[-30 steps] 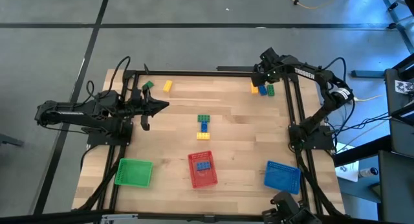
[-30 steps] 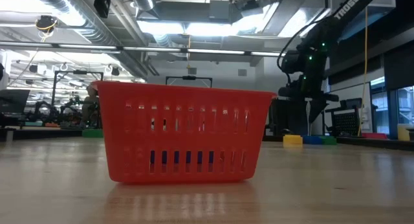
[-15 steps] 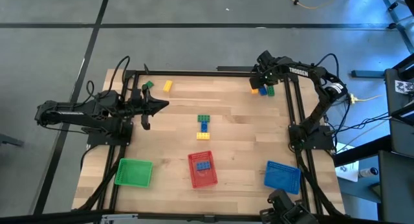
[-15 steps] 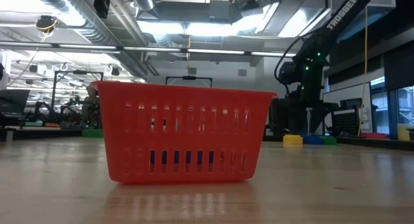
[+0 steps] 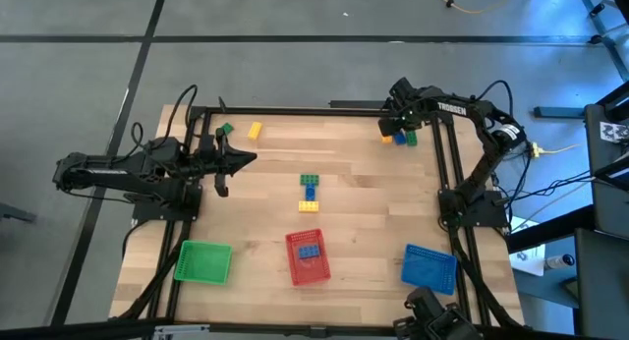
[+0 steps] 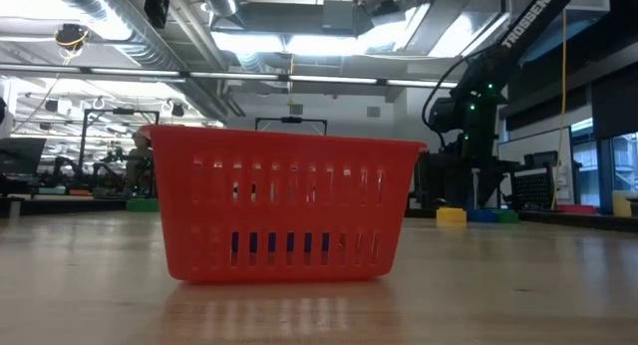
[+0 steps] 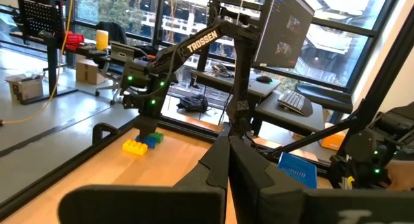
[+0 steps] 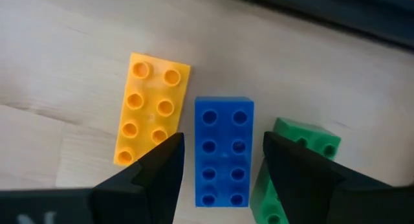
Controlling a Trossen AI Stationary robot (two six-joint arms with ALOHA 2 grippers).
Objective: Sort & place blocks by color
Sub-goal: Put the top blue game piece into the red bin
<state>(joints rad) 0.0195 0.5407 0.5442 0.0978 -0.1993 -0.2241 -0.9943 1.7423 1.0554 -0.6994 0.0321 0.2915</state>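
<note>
My right gripper (image 5: 398, 127) (image 8: 223, 146) hangs open over the table's far right corner, pointing down. Its fingers stand either side of a blue block (image 8: 224, 151), which lies flat between a yellow block (image 8: 152, 107) and a green block (image 8: 304, 138). Three more blocks lie in a column mid-table: green (image 5: 310, 180), blue (image 5: 311, 193), yellow (image 5: 310, 206). Another green block (image 5: 224, 130) and a yellow one (image 5: 255, 131) rest near the far left. One blue block (image 5: 309, 252) sits in the red tray (image 5: 295, 271). My left gripper (image 5: 253, 160) waits shut above the left side.
A green tray (image 5: 203, 261), the red tray and a blue tray (image 5: 429, 266) line the near edge. A black frame rail (image 5: 447, 153) runs along the right side close to the corner blocks. Bare wood lies between the centre column and both arms.
My right gripper has come down toward the three blocks at the far right corner, and is still moving slowly. The blocks have not moved.
</note>
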